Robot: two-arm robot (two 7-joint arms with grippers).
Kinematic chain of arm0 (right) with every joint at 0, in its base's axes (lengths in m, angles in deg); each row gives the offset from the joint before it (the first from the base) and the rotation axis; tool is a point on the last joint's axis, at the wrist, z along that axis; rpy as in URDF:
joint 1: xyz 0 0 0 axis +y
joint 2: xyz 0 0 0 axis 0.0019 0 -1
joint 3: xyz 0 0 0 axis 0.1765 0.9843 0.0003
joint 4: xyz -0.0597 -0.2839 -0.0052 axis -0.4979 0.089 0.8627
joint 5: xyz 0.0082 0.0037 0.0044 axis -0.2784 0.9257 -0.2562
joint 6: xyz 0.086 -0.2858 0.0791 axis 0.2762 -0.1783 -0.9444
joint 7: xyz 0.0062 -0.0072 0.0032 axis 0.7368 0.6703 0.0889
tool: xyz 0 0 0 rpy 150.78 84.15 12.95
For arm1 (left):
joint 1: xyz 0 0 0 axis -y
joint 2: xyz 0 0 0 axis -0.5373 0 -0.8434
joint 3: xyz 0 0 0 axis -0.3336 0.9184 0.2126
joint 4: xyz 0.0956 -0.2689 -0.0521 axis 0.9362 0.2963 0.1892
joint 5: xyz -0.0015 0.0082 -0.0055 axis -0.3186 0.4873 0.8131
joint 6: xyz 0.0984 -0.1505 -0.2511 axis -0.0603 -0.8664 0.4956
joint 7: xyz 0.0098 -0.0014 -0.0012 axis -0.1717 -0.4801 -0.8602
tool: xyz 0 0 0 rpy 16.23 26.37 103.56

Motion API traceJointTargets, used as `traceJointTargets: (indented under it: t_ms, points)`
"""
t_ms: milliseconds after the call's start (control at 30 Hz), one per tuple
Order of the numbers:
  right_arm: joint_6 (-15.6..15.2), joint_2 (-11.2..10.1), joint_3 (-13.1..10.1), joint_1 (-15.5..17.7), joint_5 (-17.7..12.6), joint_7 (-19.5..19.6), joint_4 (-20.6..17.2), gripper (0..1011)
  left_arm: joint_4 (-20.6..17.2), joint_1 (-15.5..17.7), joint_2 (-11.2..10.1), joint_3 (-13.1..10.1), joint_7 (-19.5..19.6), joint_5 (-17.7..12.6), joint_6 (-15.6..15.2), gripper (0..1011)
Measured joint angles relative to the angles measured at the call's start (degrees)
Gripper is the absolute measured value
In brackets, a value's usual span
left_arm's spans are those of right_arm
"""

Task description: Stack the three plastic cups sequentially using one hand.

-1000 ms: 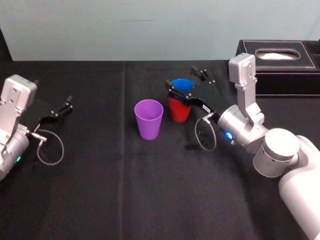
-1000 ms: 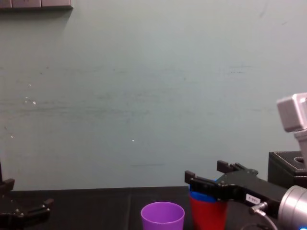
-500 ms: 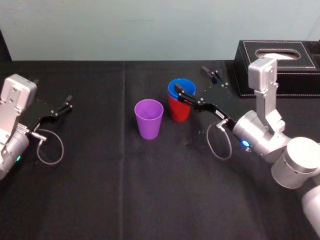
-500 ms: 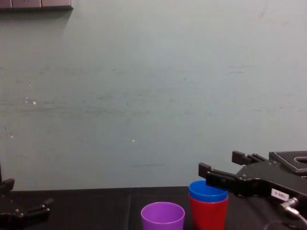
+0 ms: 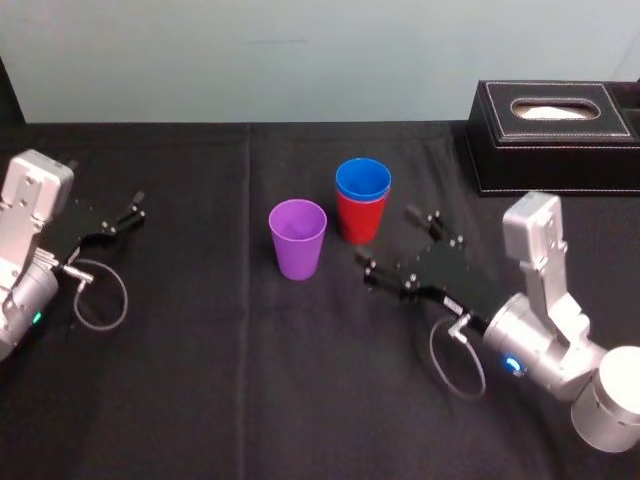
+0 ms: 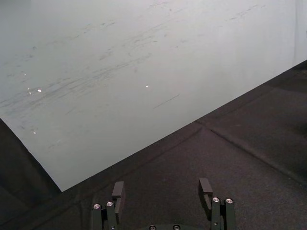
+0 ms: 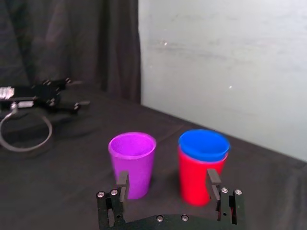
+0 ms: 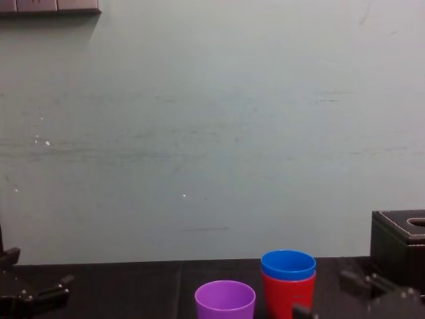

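Blue cup point(image 5: 362, 180) nests in red cup point(image 5: 360, 220), center; purple cup point(image 5: 298, 238) left. We see right gripper point(image 5: 391, 241) lower right, left gripper point(image 5: 136, 206) far left, both spread wide, empty.

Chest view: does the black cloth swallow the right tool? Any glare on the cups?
Chest view: the right tool, low at right, is black on black cloth, its outline hard to trace. Head view: even light, no glare on the purple cup, blue cup or red cup. Right wrist view: cups clear against the black cloth.

Smooth plastic cups point(image 5: 298, 238) sit on matt black cloth point(image 5: 240, 390)
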Motion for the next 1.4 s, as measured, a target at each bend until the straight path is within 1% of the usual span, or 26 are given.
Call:
traceJointTargets:
  t_ms: [33, 133, 333, 567, 767, 1000, 1067, 1200, 1400]
  points:
    - [0.12, -0.15, 0.31, 0.62, 0.25, -0.06, -0.13, 1004, 0.00, 0.00, 0.00, 0.00, 0.00, 0.00, 0.00, 1005]
    - [0.13, -0.07, 1.02, 1.16, 0.75, -0.12, -0.06, 1004, 0.00, 0.00, 0.00, 0.00, 0.00, 0.00, 0.00, 1005]
    - [-0.53, 1.03, 2.51, 0.77, 1.34, -0.13, 0.72, 1004, 0.00, 0.00, 0.00, 0.00, 0.00, 0.00, 0.00, 1005]
    - [-1.69, 3.23, 4.46, -1.60, 2.84, 0.53, 3.02, 1004, 0.00, 0.00, 0.00, 0.00, 0.00, 0.00, 0.00, 1005]
    - [-2.34, 5.87, 6.02, -4.62, 5.10, 2.21, 6.02, 1004, 0.00, 0.00, 0.00, 0.00, 0.00, 0.00, 0.00, 1005]
    - [-2.55, 8.18, 6.74, -6.71, 6.54, 3.50, 8.32, 1004, 0.00, 0.00, 0.00, 0.00, 0.00, 0.00, 0.00, 1005]
    - [-2.61, 8.42, 6.75, -6.89, 6.64, 3.62, 8.57, 1004, 0.00, 0.00, 0.00, 0.00, 0.00, 0.00, 0.00, 1005]
    - [-2.94, 9.85, 6.77, -7.82, 6.90, 4.24, 10.10, 1004, 0.00, 0.00, 0.00, 0.00, 0.00, 0.00, 0.00, 1005]
    - [-3.08, 10.83, 6.67, -8.49, 6.90, 4.43, 11.21, 1004, 0.00, 0.00, 0.00, 0.00, 0.00, 0.00, 0.00, 1004]
